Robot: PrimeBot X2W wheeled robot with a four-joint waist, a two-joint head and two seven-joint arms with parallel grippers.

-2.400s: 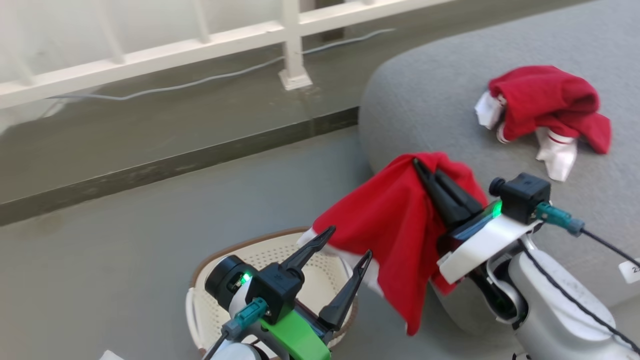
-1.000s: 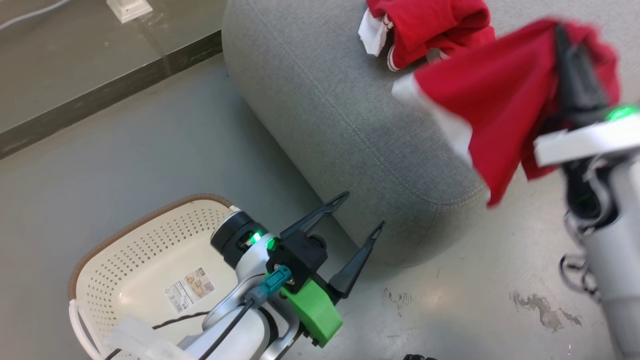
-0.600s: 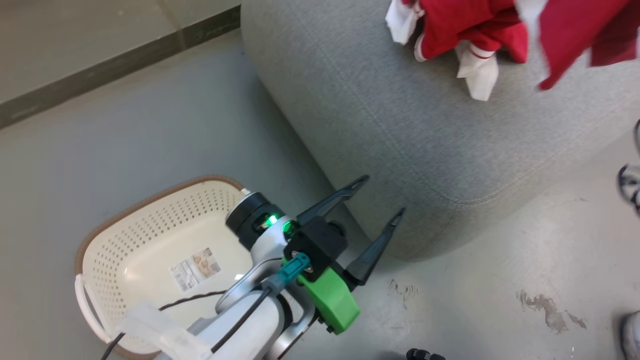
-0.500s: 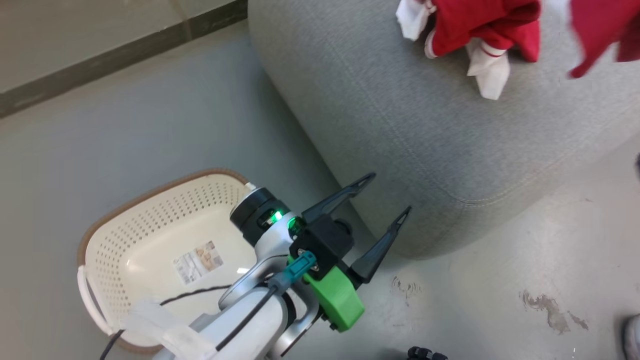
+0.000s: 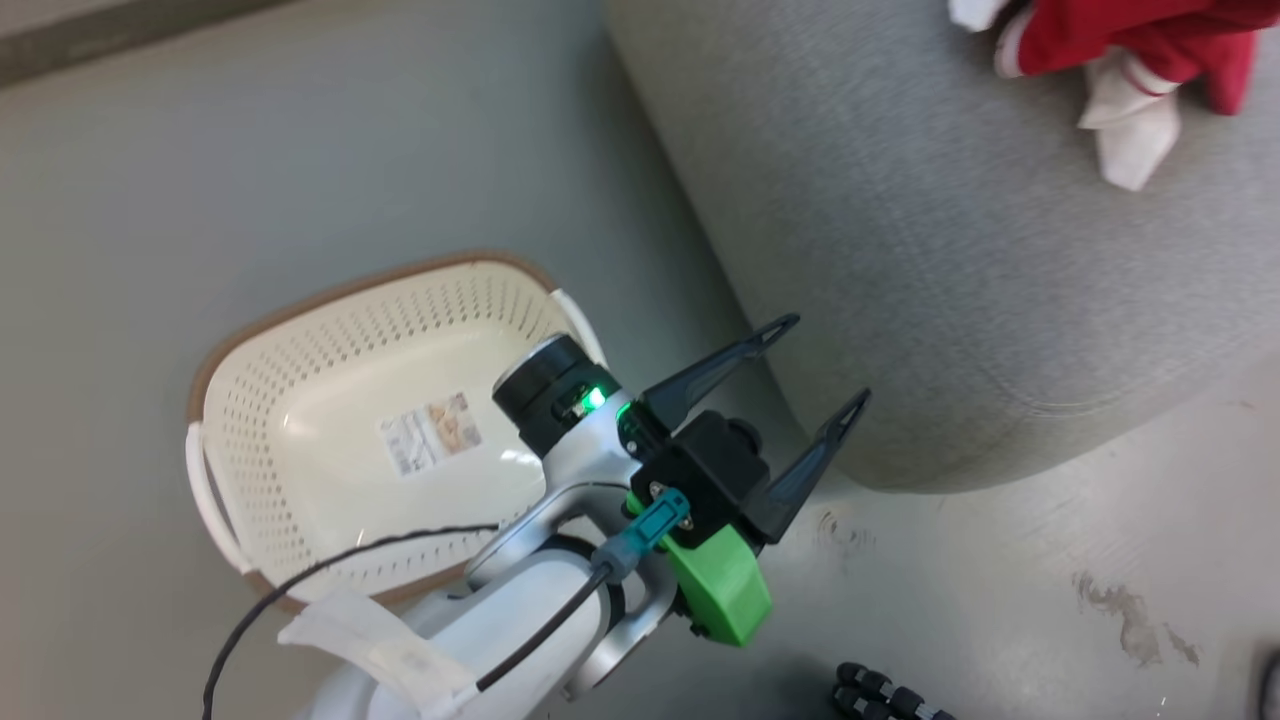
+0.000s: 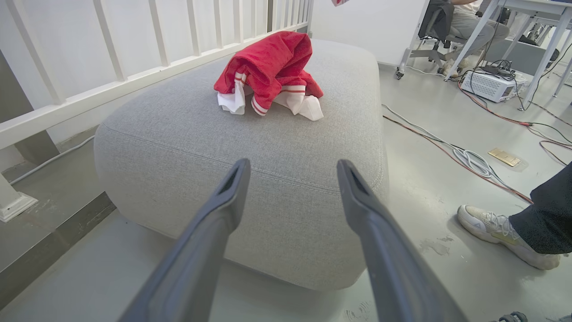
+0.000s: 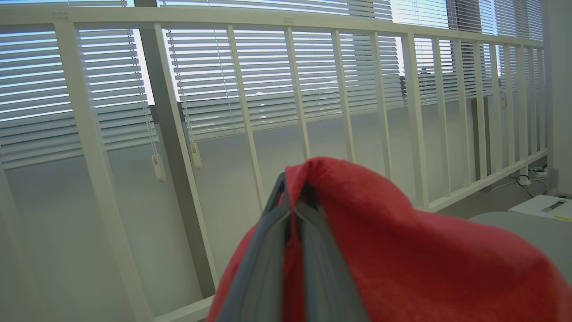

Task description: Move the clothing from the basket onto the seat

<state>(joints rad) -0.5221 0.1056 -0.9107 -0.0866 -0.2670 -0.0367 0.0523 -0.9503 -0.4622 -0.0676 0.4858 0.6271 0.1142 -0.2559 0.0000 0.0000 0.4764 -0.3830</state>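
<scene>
Aloft, clothing (image 7: 402,250) in right hand (image 7: 293,190).

Woven cloth seat (image 6: 268,147), soft fleecy clothing (image 6: 272,62), glossy plastic basket (image 5: 340,340)

No text could be read. The small sticker label (image 5: 430,432) on the floor of the cream perforated plastic basket (image 5: 300,335) carried print and a picture, too small to make out.

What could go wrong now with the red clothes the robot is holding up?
1. The red garment pinched in the shut right jaws faces the railing; dropped now, it might miss the seat.
2. A person's shoe stands close to the seat; a swinging arm could bump them.
</scene>
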